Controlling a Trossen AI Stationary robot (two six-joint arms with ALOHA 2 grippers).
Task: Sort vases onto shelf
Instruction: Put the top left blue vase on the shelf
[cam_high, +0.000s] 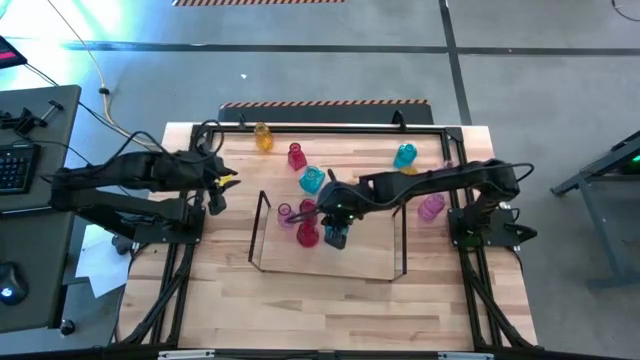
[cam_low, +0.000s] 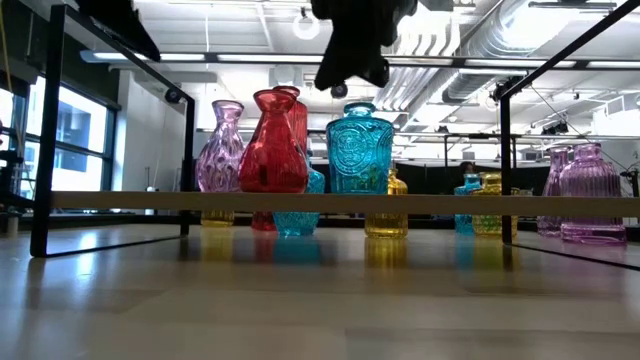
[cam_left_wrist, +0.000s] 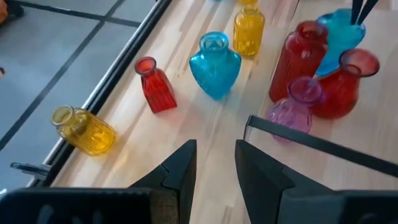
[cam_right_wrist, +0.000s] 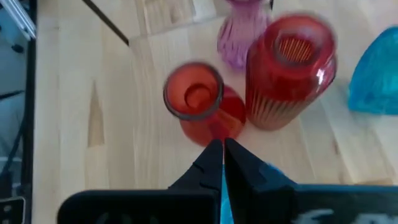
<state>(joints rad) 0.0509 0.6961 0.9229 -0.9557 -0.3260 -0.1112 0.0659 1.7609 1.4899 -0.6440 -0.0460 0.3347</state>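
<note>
Right gripper (cam_high: 336, 238) hangs above the shelf (cam_high: 330, 272), fingers pressed together and holding nothing, over a cyan vase (cam_low: 359, 152). On the shelf's left part stand 2 red vases (cam_right_wrist: 208, 112) and 1 purple vase (cam_low: 220, 150), with this cyan one near the middle. Left gripper (cam_high: 216, 196) waits at the table's left, fingers (cam_left_wrist: 180, 171) apart, empty. Other vases (cam_high: 404, 155) stand on the table (cam_high: 330, 310) beyond.

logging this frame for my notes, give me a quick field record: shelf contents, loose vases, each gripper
shelf: clear tray, dark end frames, middle of table
on shelf: purple vase and two red vases at its left part, cyan vase near its middle
loose behind shelf: three yellow vases, red vase, cyan vase, cyan vase
loose right of shelf: two pink vases
right gripper: shut, empty, over shelf beside the red vases
left gripper: part open, empty, at table's left edge
</note>
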